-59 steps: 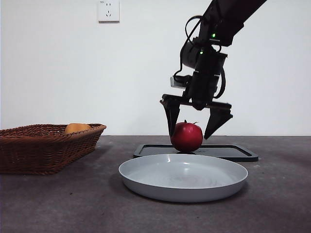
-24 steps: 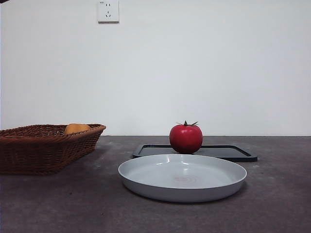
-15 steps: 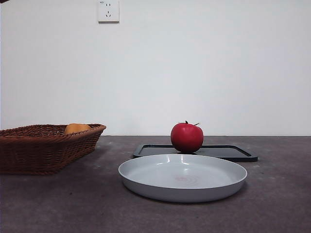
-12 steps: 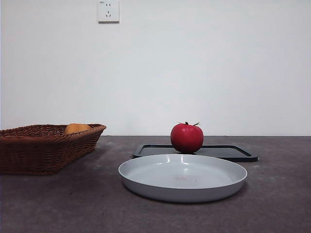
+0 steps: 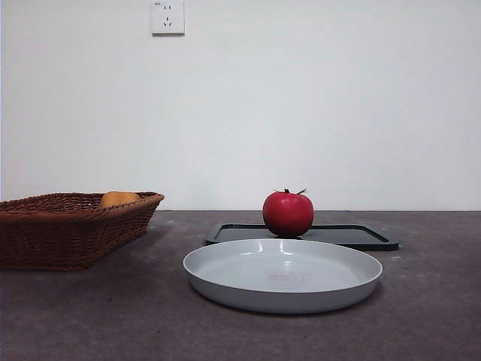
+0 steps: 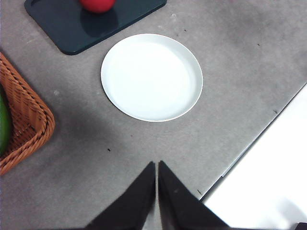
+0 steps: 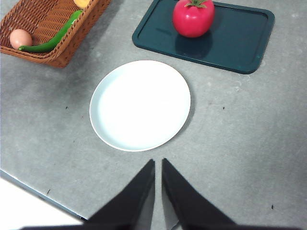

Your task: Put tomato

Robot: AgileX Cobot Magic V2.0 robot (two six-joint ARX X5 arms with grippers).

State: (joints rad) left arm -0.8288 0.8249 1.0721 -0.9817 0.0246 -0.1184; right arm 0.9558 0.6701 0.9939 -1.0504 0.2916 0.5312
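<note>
the tomato (image 5: 288, 213) is seen sitting upright on the dark tray (image 5: 353, 235), stem leaves on top; nothing is gripping it; in the right wrist view the tomato (image 7: 193, 17) is set toward one end of the tray (image 7: 240, 43), its reflection visible on the glossy tray floor; in the left wrist view only part of the tomato (image 6: 98, 4) is shown at the picture edge, on the same tray (image 6: 72, 28); the white plate (image 5: 282, 274) lies on the grey surface (image 5: 113, 316) just in front of the tray, apart from the tomato; the plate (image 7: 140, 105) is seen bare in the right wrist view, and likewise the plate (image 6: 151, 76) in the left wrist view; a wicker basket (image 5: 68, 226) stands well off to the side, an orange-yellow fruit (image 5: 119, 198) peeking over its rim; in the right wrist view the basket (image 7: 53, 26) is shown holding an egg (image 7: 20, 39) and a long green pepper (image 7: 53, 40); a wall socket (image 5: 167, 16) is mounted on the white wall behind; the left claw (image 6: 157, 167) is held high over the surface, jaws pressed together, nothing held; the right claw (image 7: 158, 165) is likewise raised above the surface near the plate, jaws almost touching with a thin slit between, nothing held; neither arm is visible in the front view
</note>
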